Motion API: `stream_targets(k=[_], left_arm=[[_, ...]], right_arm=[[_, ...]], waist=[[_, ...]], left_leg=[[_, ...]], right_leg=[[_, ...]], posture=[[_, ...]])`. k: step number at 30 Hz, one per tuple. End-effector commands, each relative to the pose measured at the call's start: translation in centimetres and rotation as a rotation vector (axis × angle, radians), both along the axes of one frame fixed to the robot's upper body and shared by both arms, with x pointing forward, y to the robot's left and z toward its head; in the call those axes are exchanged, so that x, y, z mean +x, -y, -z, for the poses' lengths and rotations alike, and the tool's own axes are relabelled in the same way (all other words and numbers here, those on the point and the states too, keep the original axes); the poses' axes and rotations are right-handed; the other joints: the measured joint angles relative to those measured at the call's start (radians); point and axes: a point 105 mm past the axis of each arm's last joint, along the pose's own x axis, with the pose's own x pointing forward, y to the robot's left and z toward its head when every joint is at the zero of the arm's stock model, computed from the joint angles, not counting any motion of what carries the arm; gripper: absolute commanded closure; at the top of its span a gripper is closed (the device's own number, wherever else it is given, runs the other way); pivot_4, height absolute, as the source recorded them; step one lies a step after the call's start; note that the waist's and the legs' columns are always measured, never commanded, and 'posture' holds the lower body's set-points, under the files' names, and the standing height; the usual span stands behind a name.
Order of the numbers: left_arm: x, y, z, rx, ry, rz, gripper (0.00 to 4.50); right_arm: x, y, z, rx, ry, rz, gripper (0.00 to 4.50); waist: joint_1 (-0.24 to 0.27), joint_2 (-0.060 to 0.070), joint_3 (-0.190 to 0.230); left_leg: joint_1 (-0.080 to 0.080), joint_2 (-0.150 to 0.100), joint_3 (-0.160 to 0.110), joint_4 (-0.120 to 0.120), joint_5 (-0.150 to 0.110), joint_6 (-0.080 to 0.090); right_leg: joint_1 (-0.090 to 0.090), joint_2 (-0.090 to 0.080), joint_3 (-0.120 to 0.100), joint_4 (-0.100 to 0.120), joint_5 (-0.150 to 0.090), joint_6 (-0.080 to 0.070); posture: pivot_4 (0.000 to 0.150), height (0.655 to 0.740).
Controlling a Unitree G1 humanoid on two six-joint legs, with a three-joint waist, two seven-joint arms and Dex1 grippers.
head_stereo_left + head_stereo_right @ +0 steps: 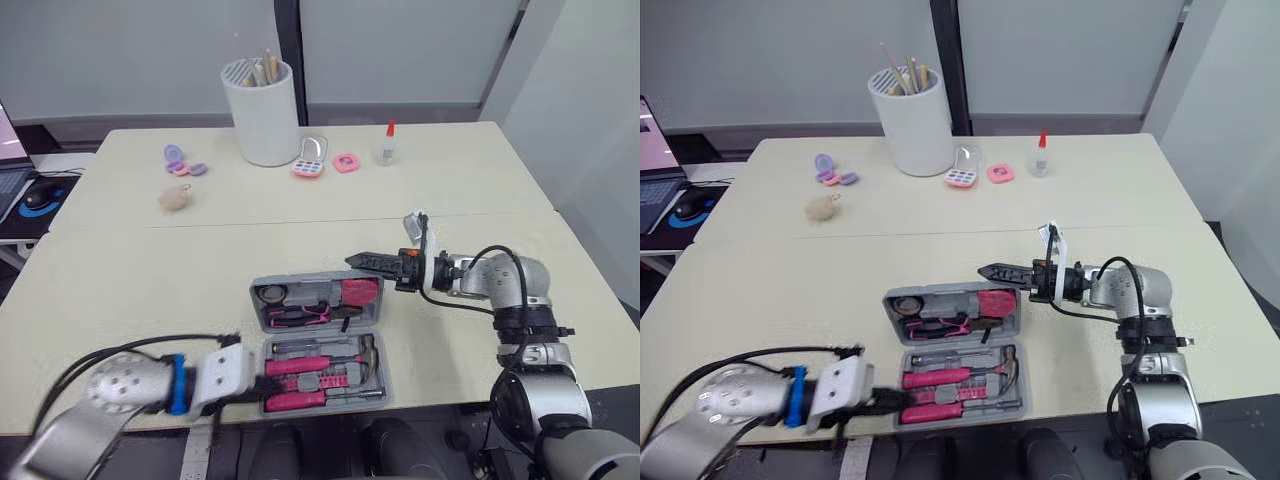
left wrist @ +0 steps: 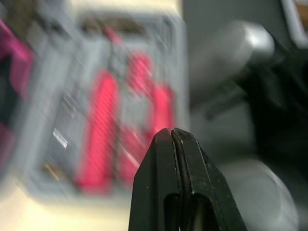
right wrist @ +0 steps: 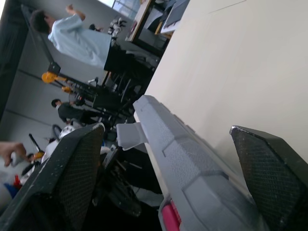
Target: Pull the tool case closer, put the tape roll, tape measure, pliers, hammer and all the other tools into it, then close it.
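1. Left claw [image 2: 171, 132]: clenched on nothing, fingers pressed flat together. It sits at the left front corner of the tool case [image 1: 318, 333]. The wrist view is smeary, so I can't really say whether it's touching the rim or just beside it.
2. The case lies open near the front edge of the desk [image 1: 150, 270], between the two arms. Its hinge, which is the long axis, runs left to right. The near half holds the hammer [image 1: 345, 358]. The far half holds the tape roll [image 1: 272, 294], pliers [image 1: 318, 315] and pink tape measure [image 1: 360, 292]. Looks fully packed to me, so closing is what's left.
3. Right claw [image 1: 356, 262]: released, fingers spread wide. It points left at the far half's right end, with that grey edge between its fingers in the wrist view.
4. The bit that matters: the far half has to fold toward the robot, over the hinge. The right claw is the nearer one for that, while the left one could steady the near half.
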Motion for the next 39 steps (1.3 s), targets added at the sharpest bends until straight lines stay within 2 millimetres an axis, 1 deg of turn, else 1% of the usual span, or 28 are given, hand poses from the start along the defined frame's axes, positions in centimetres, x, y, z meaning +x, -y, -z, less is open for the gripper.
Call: stream_targets(k=[1,3,5,6,8,9,10,11,12,13,14,15,18,20,23,25,27,30,32,35,39], left_arm=[[0.4,-3.0,-0.8,0.084,0.033,-0.036,4.5],[0.9,-5.4,-0.5,0.149,0.045,-0.09,4.5],[2.7,-7.2,-0.7,0.152,0.112,-0.2,4.5],[3.9,-7.6,-1.0,0.125,0.161,-0.264,4.5],[5.3,-7.8,-1.4,0.08,0.219,-0.328,4.5],[6.2,-7.7,-1.8,0.045,0.265,-0.36,4.5],[7.2,-7.7,-2.3,0.011,0.325,-0.393,4.5],[8.1,-7.7,-2.8,-0.026,0.38,-0.429,4.13],[8.8,-7.6,-3.4,-0.066,0.427,-0.453,3.98],[9.3,-7.5,-3.9,-0.102,0.466,-0.471,3.63],[9.8,-7.4,-4.3,-0.133,0.491,-0.488,3.35],[10.2,-7.4,-4.7,-0.164,0.506,-0.512,3.07],[11.0,-7.5,-5.1,-0.192,0.514,-0.543,2.2],[11.7,-7.6,-5.5,-0.201,0.523,-0.559,1.56],[12.7,-7.6,-5.9,-0.222,0.517,-0.574,0.59],[13.3,-7.6,-6.1,-0.231,0.51,-0.578,0.02],[13.8,-7.7,-6.0,-0.22,0.521,-0.583,0.02],[14.8,-8.5,-5.8,-0.149,0.6,-0.608,0.02],[15.3,-9.0,-5.5,-0.119,0.616,-0.635,0.02],[15.8,-9.2,-5.3,-0.081,0.652,-0.644,0.02],[16.3,-9.3,-5.1,-0.072,0.667,-0.643,0.02]], right_arm=[[-3.2,-0.4,-1.8,0.021,0.032,-0.124,0.05],[-4.9,0.0,-2.1,0.018,0.03,-0.174,0.05],[-6.9,0.7,-2.1,0.001,0.052,-0.223,0.05],[-7.7,1.2,-2.2,-0.014,0.071,-0.235,0.05],[-8.4,1.7,-2.2,-0.036,0.093,-0.238,0.05],[-8.2,2.1,-2.2,-0.08,0.15,-0.206,0.05],[-7.6,2.5,-2.0,-0.153,0.257,-0.162,0.05],[-6.8,3.0,-1.6,-0.251,0.389,-0.119,0.0],[-5.5,3.7,-1.0,-0.372,0.568,-0.07,0.0],[-4.1,4.6,-0.6,-0.494,0.753,-0.045,0.0],[-3.3,5.6,-0.3,-0.578,0.88,-0.048,0.0],[-2.3,6.5,-0.4,-0.638,0.967,-0.034,0.0],[-0.2,8.6,-1.1,-0.709,1.088,0.035,0.0],[0.8,9.6,-1.2,-0.748,1.133,0.065,0.0],[1.8,10.3,-0.8,-0.765,1.153,0.102,0.0],[2.0,10.7,-0.2,-0.77,1.151,0.114,0.0],[2.1,10.8,0.1,-0.762,1.14,0.128,0.0],[2.4,10.9,0.5,-0.776,1.132,0.154,0.0],[2.4,11.0,0.9,-0.791,1.12,0.156,0.0],[2.4,11.1,1.2,-0.799,1.117,0.156,0.0],[2.8,11.2,1.2,-0.801,1.121,0.182,0.0]], waist=[[0.006,0.0,0.001],[0.008,0.001,0.001],[0.013,0.001,0.001],[0.019,0.001,0.002],[0.025,0.001,0.002],[0.025,0.0,0.003],[0.026,0.001,0.003],[0.026,0.0,0.003],[0.026,0.0,0.003],[0.026,-0.001,0.003],[0.026,-0.004,0.003],[0.025,-0.004,0.003],[0.019,-0.005,0.004],[0.018,-0.005,0.004],[0.021,-0.005,0.004],[0.022,-0.005,0.004],[0.023,-0.005,0.004],[0.024,-0.005,0.004],[0.024,-0.005,0.004],[0.025,-0.005,0.004],[0.026,-0.005,0.004]], left_leg=[[0.0,0.0,0.0,0.0,0.0,0.0],[0.0,0.0,0.0,0.0,0.0,0.0],[0.0,0.0,0.0,0.0,0.0,0.0],[0.0,0.0,0.0,0.0,0.0,0.0],[0.0,0.0,0.0,0.001,0.0,0.0],[0.0,0.0,0.001,0.001,0.0,0.0],[0.0,0.0,0.0,0.001,0.0,0.0],[-0.001,-0.001,0.001,0.001,0.0,0.0],[-0.001,-0.001,0.001,0.001,0.0,0.0],[-0.001,-0.001,0.001,0.001,0.0,0.0],[-0.001,-0.001,0.002,0.001,0.0,0.0],[-0.001,-0.001,0.003,0.001,0.0,0.0],[-0.001,0.0,0.004,0.001,0.0,0.0],[-0.001,0.0,0.004,0.001,0.0,0.0],[0.0,0.0,0.004,0.002,0.0,0.0],[0.0,-0.001,0.004,0.002,0.0,0.0],[-0.001,-0.001,0.004,0.002,0.0,0.0],[0.0,-0.001,0.004,0.003,0.0,0.0],[0.0,-0.001,0.004,0.003,0.0,0.0],[0.0,-0.001,0.004,0.003,0.0,0.0],[0.0,-0.001,0.004,0.003,0.0,0.0]], right_leg=[[0.0,0.0,0.0,0.0,0.0,0.0],[0.0,0.0,-0.002,0.0,-0.002,0.004],[0.0,0.0,-0.002,0.0,-0.003,0.005],[0.001,-0.001,-0.002,0.0,-0.003,0.005],[0.001,-0.002,-0.001,-0.001,-0.003,0.005],[0.0,-0.002,-0.001,-0.001,-0.003,0.006],[0.0,-0.002,-0.001,-0.002,-0.003,0.006],[0.0,-0.002,0.0,-0.002,-0.003,0.007],[0.0,-0.002,-0.001,-0.002,-0.003,0.007],[0.0,-0.002,-0.001,-0.004,-0.002,0.007],[0.001,-0.002,-0.002,-0.004,-0.002,0.007],[0.001,-0.002,-0.002,-0.005,-0.002,0.007],[0.001,-0.001,-0.001,-0.004,-0.002,0.008],[0.001,-0.001,-0.001,-0.003,-0.002,0.007],[0.001,-0.001,-0.001,-0.002,-0.002,0.007],[0.001,-0.001,-0.001,-0.001,0.0,0.004],[0.001,-0.001,-0.001,-0.001,0.001,0.002],[0.001,-0.001,-0.001,0.0,0.001,0.002],[0.001,-0.001,-0.001,0.0,0.001,0.002],[0.001,-0.001,-0.001,0.0,0.001,0.002],[0.001,-0.001,-0.001,0.0,0.001,0.002]], posture=[[0.15,0.74],[0.15,0.74],[0.15,0.74],[0.15,0.74],[0.15,0.74],[0.15,0.74],[0.15,0.74],[0.15,0.74],[0.15,0.74],[0.15,0.74],[0.15,0.74],[0.15,0.74],[0.15,0.74],[0.15,0.74],[0.15,0.74],[0.15,0.74],[0.15,0.74],[0.15,0.74],[0.15,0.74],[0.15,0.74],[0.15,0.74]])
